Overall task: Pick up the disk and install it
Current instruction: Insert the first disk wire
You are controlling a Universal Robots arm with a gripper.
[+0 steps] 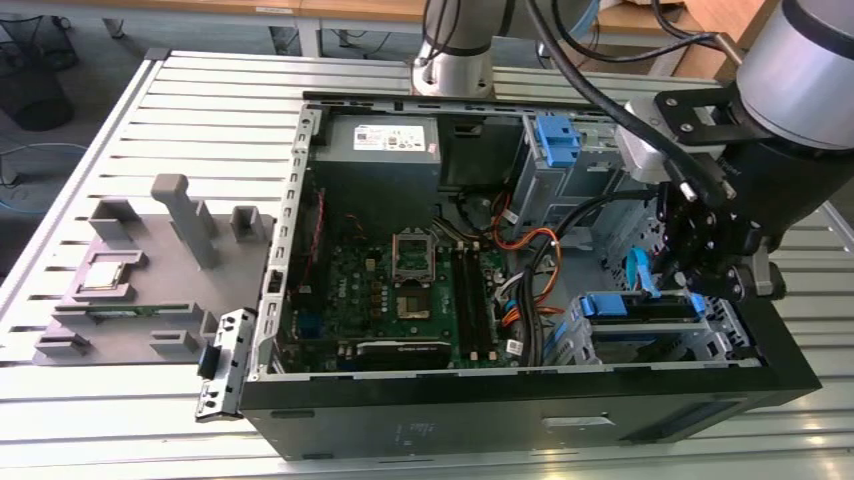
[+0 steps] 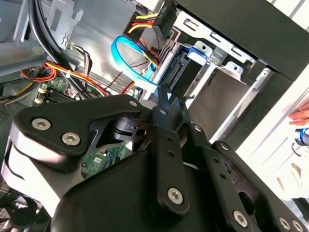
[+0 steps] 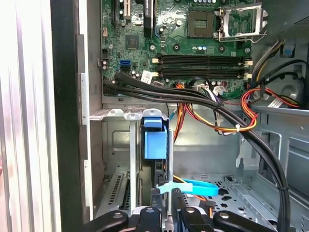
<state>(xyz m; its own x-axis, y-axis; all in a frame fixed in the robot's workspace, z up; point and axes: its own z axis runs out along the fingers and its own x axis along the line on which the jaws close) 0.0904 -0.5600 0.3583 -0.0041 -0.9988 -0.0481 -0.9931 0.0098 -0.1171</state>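
The disk (image 1: 645, 305) stands on edge in its bright blue frame, in the metal drive cage at the front corner of the open computer case, on the exterior view's right. Both wrist views show its blue frame (image 3: 155, 140) (image 2: 187, 60) between the cage's rails. My gripper (image 1: 694, 288) hangs straight over that cage. Its black fingertips (image 2: 166, 104) lie close together at the disk's near edge, and nothing is visibly clamped between them (image 3: 165, 205). A light blue flat cable (image 3: 195, 187) runs just beside the fingers.
The case (image 1: 534, 410) lies open on a slatted table, with motherboard (image 1: 400, 290), power supply (image 1: 380, 140) and a second blue bracket (image 1: 558, 140) in the far cage. Black and orange cables (image 3: 212, 108) cross near the cage. A grey parts fixture (image 1: 134, 290) sits left. A hand (image 2: 301, 116) shows outside the case.
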